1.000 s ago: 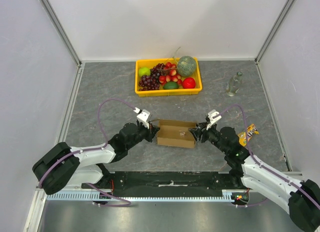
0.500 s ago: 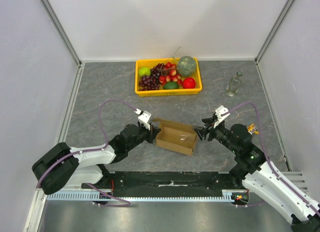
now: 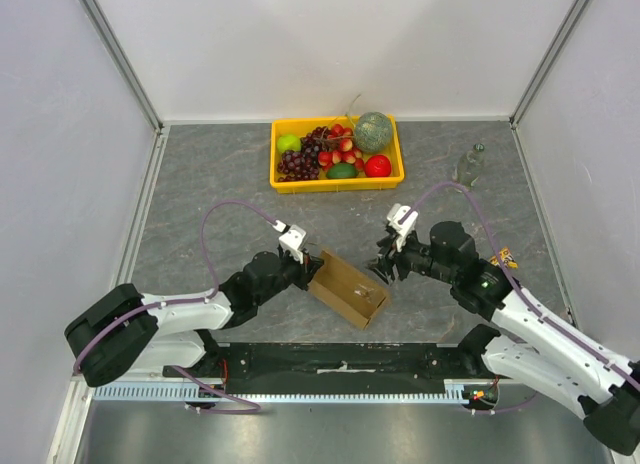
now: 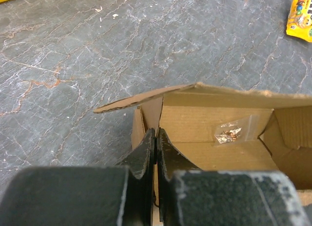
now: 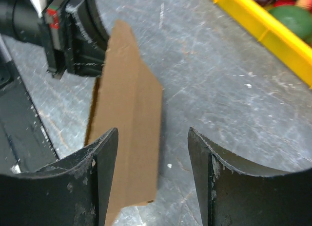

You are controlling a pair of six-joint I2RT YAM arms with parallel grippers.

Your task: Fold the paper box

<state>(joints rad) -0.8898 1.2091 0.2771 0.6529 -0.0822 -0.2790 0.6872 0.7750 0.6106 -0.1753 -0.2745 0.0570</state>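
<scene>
Top external view: we see the brown corrugated cardboard box (image 3: 348, 289) sitting angled on the grey marbled table (image 3: 200, 184), between the two arms and near the front edge. We mark the left gripper (image 3: 308, 268) at the box's left end. In the left wrist view its fingers (image 4: 144, 155) are pressed together, pinching the end wall, with the lid flap raised. A small clear plastic packet (image 4: 229, 133) lies inside. The right gripper (image 3: 383, 270) hangs just beside the box's far right corner, fingers (image 5: 105, 158) spread with nothing between them. The yellow plastic fruit crate (image 3: 336, 186) is well behind.
</scene>
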